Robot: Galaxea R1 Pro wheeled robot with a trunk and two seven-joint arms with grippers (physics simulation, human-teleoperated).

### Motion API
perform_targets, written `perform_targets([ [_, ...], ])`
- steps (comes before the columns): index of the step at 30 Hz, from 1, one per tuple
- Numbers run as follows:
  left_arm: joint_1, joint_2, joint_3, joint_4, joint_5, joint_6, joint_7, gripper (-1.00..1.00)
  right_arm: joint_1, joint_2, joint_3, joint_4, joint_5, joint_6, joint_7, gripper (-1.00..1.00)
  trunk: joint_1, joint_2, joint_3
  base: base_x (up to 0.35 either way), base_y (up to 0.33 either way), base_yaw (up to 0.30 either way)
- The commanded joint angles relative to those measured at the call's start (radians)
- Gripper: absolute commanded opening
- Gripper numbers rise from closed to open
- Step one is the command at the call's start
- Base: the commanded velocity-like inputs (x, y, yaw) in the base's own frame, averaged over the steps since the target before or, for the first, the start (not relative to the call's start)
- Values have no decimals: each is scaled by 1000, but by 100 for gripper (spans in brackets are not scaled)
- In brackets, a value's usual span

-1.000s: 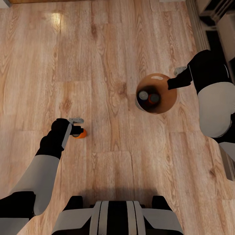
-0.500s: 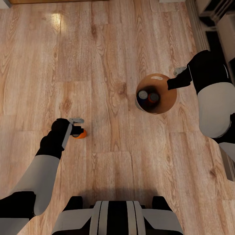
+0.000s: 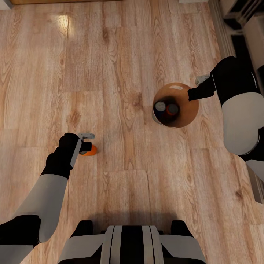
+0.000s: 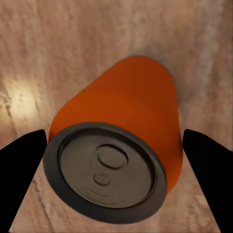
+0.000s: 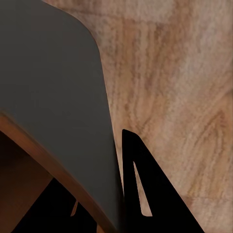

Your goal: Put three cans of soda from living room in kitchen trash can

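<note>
Even, bright — floor [image 3: 62, 20] glare

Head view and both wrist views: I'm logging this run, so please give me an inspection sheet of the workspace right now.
Surface: light wood plank floor.
Job's things: trash can upright, two soda cans inside; third soda can between the left fingers.
Clutter: nothing seen.
Grippers: left gripper shut on the third soda can, well short of the bin; right gripper straddles the bin's wall, one finger inside and one outside, whether it grips unclear.
Cables: nothing seen.
Surroundings: pale fixtures at far right.
</note>
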Motion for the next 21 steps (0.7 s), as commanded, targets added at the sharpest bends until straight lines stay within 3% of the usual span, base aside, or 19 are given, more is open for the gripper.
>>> perform_targets([
  [1,0,0,0,0,-3,0,0,-100,0,0,-2,0,-16,6,4,-100,0,0,0,0,0,0],
  [7,0,0,0,2,-3,0,3,-100,0,1,-3,0,-16,6,3,-100,0,0,0,0,0,0],
  [21,-1,0,1,4,-5,0,1,-100,2,2,-5,-1,-17,6,4,-100,-54,98,44,0,0,0],
])
